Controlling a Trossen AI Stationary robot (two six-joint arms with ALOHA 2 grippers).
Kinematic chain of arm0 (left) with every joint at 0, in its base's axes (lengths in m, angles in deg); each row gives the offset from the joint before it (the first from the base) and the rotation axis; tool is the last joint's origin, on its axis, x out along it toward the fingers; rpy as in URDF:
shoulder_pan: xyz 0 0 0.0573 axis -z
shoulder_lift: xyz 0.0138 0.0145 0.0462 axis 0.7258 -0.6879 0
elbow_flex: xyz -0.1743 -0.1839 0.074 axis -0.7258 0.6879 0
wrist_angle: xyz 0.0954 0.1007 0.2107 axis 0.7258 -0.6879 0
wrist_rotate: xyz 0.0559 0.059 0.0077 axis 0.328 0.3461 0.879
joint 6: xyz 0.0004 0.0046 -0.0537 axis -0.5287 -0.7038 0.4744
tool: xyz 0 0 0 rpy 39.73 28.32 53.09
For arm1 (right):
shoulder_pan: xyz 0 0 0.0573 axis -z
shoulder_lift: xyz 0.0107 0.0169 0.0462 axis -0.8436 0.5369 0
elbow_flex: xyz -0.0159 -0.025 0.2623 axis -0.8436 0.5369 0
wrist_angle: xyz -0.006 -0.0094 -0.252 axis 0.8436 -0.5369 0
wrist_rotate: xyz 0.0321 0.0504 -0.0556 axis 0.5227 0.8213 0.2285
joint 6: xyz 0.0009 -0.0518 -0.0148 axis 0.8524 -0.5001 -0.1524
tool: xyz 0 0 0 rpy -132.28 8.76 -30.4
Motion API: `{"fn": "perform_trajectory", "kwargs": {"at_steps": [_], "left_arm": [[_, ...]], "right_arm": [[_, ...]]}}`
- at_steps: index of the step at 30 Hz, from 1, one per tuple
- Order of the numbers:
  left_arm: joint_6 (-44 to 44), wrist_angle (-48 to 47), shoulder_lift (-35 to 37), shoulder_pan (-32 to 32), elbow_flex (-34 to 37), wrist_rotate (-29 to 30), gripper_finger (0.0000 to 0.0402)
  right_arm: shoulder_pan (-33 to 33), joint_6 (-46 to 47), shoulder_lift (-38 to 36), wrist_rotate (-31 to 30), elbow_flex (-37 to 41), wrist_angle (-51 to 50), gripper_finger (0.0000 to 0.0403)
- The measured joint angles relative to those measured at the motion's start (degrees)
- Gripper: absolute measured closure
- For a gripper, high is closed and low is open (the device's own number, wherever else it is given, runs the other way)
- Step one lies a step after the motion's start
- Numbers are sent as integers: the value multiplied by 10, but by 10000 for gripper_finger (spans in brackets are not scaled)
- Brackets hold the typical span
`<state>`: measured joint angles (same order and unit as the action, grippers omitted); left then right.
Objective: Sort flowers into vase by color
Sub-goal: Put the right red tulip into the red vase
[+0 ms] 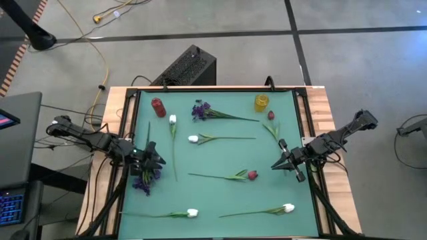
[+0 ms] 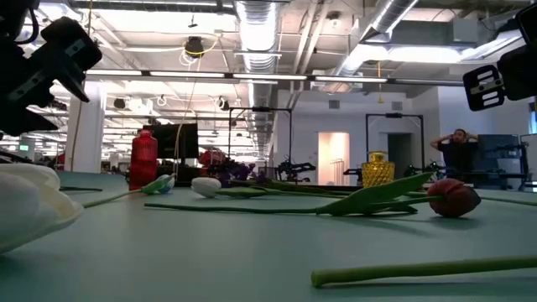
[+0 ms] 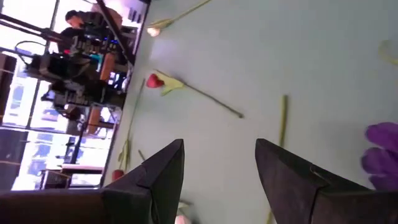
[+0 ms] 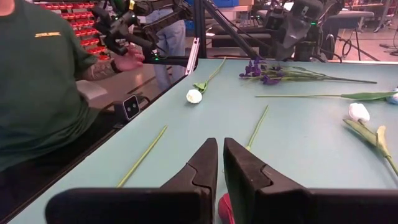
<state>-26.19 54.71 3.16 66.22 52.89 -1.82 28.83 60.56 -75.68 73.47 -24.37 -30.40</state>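
White tulips (image 1: 192,213) lie nearest on the tabletop (image 1: 220,193); left pincer (image 1: 152,159) is released over purple blooms (image 1: 145,179); right pincer (image 1: 285,163) is clenched empty; thin stems could slip.

Both arms are dark and slender, jointed in segments; each ends in two black, wedge-shaped fingers (image 4: 249,177).
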Motion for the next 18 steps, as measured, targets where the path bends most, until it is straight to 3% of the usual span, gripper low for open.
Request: {"fn": "perform_trajectory", "kwargs": {"at_steps": [8, 13, 18], "left_arm": [[31, 11, 0, 0, -2, 25, 214], [65, 1, 0, 0, -2, 25, 214], [28, -4, 0, 0, -2, 28, 214]], "right_arm": [[0, -25, 0, -1, 0, 0, 347], [0, -108, 0, -2, 1, 8, 347], [2, -220, 0, -7, 2, 32, 347]]}}
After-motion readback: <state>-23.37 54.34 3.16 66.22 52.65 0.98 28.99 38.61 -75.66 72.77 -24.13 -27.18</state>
